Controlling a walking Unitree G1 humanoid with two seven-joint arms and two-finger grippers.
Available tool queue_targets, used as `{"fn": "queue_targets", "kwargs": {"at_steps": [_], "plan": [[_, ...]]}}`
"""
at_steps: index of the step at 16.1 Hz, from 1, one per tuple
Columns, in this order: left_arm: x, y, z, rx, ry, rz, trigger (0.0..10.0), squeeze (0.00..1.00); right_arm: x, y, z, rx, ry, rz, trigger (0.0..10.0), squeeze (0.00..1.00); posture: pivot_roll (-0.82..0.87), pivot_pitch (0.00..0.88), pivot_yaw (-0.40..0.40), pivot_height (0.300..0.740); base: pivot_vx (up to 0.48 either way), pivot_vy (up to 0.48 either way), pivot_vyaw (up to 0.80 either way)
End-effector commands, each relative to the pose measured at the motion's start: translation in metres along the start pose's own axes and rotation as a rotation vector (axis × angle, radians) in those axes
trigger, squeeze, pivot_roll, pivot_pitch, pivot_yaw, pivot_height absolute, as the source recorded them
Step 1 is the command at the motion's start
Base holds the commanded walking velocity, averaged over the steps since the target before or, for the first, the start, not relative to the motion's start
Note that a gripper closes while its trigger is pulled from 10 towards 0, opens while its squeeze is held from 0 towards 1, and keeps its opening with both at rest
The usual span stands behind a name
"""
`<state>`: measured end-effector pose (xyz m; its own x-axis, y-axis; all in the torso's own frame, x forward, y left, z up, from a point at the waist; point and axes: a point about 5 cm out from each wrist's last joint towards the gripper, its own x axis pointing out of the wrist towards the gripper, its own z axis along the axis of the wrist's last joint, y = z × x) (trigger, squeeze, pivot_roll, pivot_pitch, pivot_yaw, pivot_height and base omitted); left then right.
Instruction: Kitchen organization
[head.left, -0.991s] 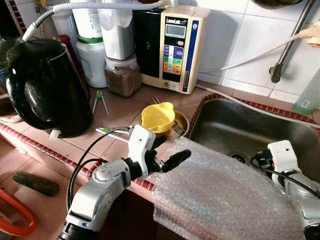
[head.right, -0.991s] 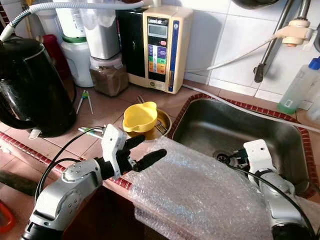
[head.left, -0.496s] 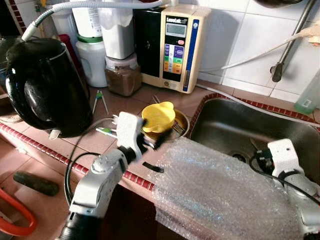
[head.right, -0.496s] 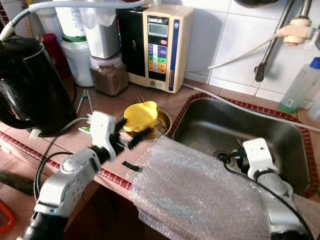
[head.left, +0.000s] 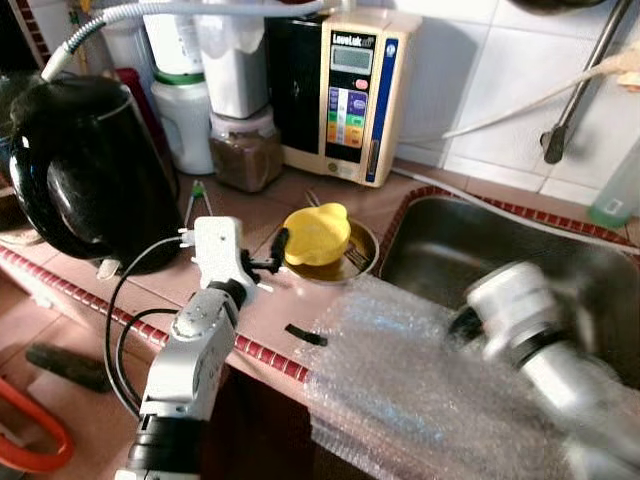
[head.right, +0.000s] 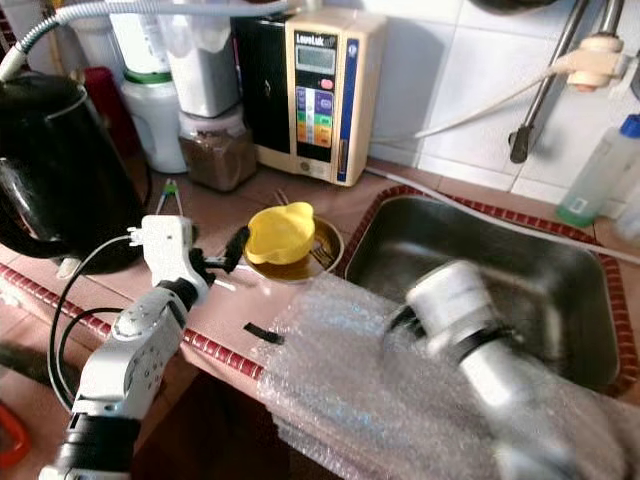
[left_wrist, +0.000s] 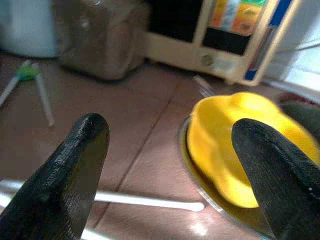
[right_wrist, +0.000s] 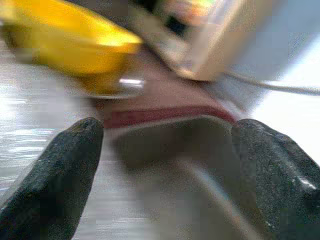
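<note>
Yellow bowl (head.left: 316, 235) beside left gripper (left_wrist: 170, 165), fingers apart; right gripper (right_wrist: 165, 170) blurred, fingers apart.

Your left arm (head.left: 195, 350) is a silver, rounded metal shell, narrowing to a darker black collar near its base. A white, boxy wrist housing (head.left: 218, 253) sits at its far end. Thin black cables (head.left: 128, 322) loop out from that housing and curve back along the arm. The left gripper (left_wrist: 170, 165) has two long black fingers (left_wrist: 75, 170) with a matte, finely grained surface and blunt, rounded tips. Your right arm (head.left: 545, 355) is blurred; you can make out a pale silver-white cylinder with a dark band. The right gripper (right_wrist: 167, 165) has the same thick black rounded fingers (right_wrist: 57, 175).
</note>
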<state>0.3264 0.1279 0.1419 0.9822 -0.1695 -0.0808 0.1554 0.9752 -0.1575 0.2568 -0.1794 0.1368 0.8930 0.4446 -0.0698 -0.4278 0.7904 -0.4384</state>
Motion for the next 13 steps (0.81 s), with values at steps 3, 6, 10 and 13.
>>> {"fn": "queue_targets", "kwargs": {"at_steps": [3,6,10,13], "plan": [[0.004,0.006,-0.009,-0.016,0.103,0.072,10.0,1.00,0.000,0.022,0.015,0.018,-0.042,0.118,10.0,1.00,0.08,0.000,0.011,0.740,0.000,0.000,0.00],[0.012,0.010,-0.012,-0.073,0.133,0.131,10.0,0.00,-0.005,0.038,0.023,0.059,-0.049,0.210,10.0,1.00,0.07,0.000,0.016,0.740,0.000,0.000,0.00],[0.019,0.015,-0.018,-0.091,0.208,0.212,10.0,0.00,-0.006,0.044,0.025,0.047,-0.033,0.230,10.0,0.96,0.06,0.000,0.024,0.740,0.000,0.000,0.00],[0.021,0.019,-0.023,-0.070,0.253,0.268,10.0,0.00,-0.006,0.051,0.028,0.051,-0.036,0.257,10.0,0.96,0.06,0.000,0.025,0.740,0.000,0.000,0.00]]}}
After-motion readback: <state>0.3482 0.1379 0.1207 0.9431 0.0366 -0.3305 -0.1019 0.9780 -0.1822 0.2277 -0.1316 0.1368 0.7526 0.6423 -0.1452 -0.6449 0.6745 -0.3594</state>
